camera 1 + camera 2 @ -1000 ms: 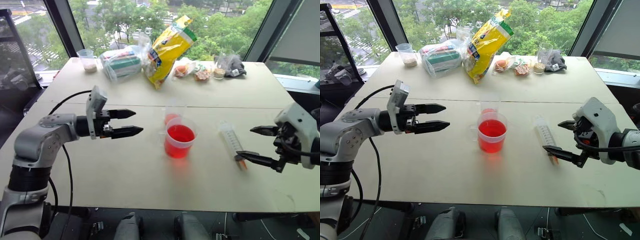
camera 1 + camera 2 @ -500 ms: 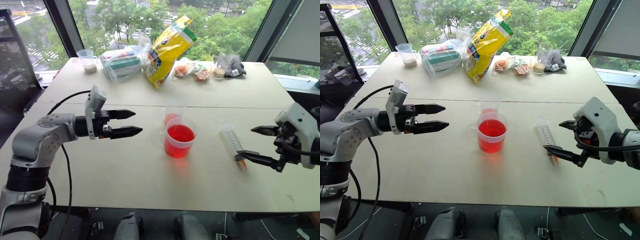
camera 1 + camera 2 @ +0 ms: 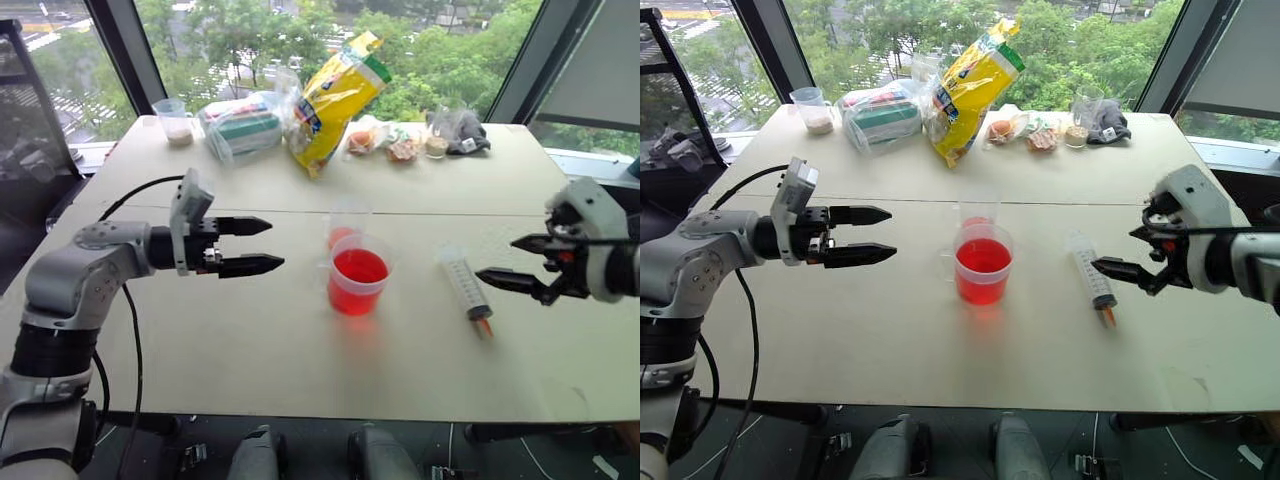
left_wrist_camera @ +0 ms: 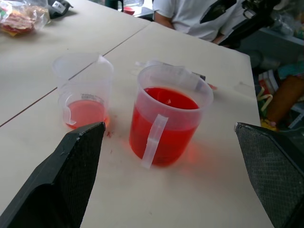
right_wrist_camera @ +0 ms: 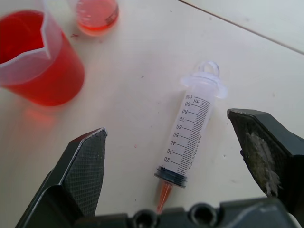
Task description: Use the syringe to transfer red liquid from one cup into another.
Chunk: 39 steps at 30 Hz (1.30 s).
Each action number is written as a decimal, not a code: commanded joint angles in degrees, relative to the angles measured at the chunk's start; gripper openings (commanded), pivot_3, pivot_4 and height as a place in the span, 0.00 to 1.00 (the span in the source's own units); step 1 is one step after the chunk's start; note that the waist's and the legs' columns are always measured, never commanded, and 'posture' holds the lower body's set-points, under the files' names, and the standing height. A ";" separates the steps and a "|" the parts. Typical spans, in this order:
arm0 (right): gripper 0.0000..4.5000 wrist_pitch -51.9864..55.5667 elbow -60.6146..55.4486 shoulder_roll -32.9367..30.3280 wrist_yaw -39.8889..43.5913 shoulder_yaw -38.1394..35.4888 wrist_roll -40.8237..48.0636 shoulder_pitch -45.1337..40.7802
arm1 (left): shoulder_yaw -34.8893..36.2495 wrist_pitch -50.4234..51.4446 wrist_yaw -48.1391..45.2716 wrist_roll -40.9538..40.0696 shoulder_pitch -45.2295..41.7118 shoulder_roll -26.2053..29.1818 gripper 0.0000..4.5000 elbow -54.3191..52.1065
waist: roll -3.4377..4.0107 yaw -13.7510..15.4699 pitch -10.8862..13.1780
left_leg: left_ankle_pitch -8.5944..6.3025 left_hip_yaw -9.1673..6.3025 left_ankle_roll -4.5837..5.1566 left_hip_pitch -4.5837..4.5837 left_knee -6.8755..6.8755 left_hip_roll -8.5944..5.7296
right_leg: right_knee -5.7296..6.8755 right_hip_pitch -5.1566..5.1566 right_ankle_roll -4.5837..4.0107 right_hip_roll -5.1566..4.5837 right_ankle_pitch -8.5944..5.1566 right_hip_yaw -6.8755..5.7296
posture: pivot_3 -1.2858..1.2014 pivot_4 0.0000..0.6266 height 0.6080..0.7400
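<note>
The syringe point(image 3: 464, 285) lies flat on the table, right of centre, its orange tip toward the near edge and its white plunger pushed in. The wide handled cup point(image 3: 358, 281) holds red liquid point(image 4: 166, 102) and stands mid-table. Right behind it is the narrow clear cup point(image 3: 345, 226), which has a little red at the bottom. My right gripper point(image 3: 497, 258) hovers open just right of the syringe, and the syringe point(image 5: 187, 142) shows between its fingers from above, untouched. My left gripper point(image 3: 272, 245) is open, level, pointing at the cups from the left, well apart from them.
Along the far edge sit a yellow snack bag point(image 3: 335, 100), a bagged green box point(image 3: 240, 128), a cup with beige contents point(image 3: 177, 122), small food bags point(image 3: 385, 142) and a dark bundle point(image 3: 465, 135). A person in a white shirt point(image 4: 190, 14) sits beyond the table.
My right gripper has moved away from the near edge and rolled, now level with the syringe's barrel. The left arm, syringe and cups have stayed put.
</note>
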 commanded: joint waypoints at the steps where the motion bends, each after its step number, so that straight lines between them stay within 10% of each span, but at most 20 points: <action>1: 0.98 7.47 8.87 3.65 -4.94 6.09 -2.35 -9.81 | -0.61 -2.65 -1.50 1.34 -1.94 -0.11 1.00 0.82 | 0.01 -0.05 -0.01 | 0.00 0.03 0.00 0.00 0.00 0.01 | 0.01 -0.02 0.00 0.01 0.00 0.03 | 0.52 0.24 1.00; 11: 0.98 8.21 36.48 11.91 -14.15 24.77 -7.41 -27.11 | -3.09 -6.70 -4.68 4.32 -2.11 -0.32 1.00 0.96 | 0.01 0.14 -0.01 | -0.04 0.17 0.06 -0.13 -0.07 0.00 | -0.01 -0.15 0.20 0.00 0.11 0.05 | 0.52 0.24 1.00; 24: 0.98 4.24 46.89 17.59 -8.84 33.41 -15.54 -28.25 | -2.59 -7.41 -4.05 4.57 -0.24 -0.13 1.00 -1.03 | 0.01 -0.01 -0.01 | -0.04 0.16 0.07 -0.13 -0.06 0.01 | 0.03 -0.17 0.26 0.03 0.14 0.05 | 0.52 0.24 1.00; 32: 0.31 -0.26 53.56 20.48 -4.85 36.00 -20.24 -31.05 | -2.57 -7.75 -3.16 4.43 0.52 -0.64 1.00 -1.56 | 0.01 -0.28 -0.01 | -0.04 0.17 0.07 -0.10 -0.05 0.02 | 0.04 -0.16 0.27 0.04 0.15 0.05 | 0.52 0.24 1.00; 39: 0.31 -0.83 55.73 20.90 -2.04 36.22 -23.10 -32.92 | -2.16 -7.47 -2.50 3.87 1.00 -0.81 1.00 -2.18 | 0.01 -0.34 -0.01 | -0.03 0.19 0.06 -0.04 0.00 0.02 | 0.08 -0.13 0.31 0.05 0.20 0.10 | 0.52 0.24 1.00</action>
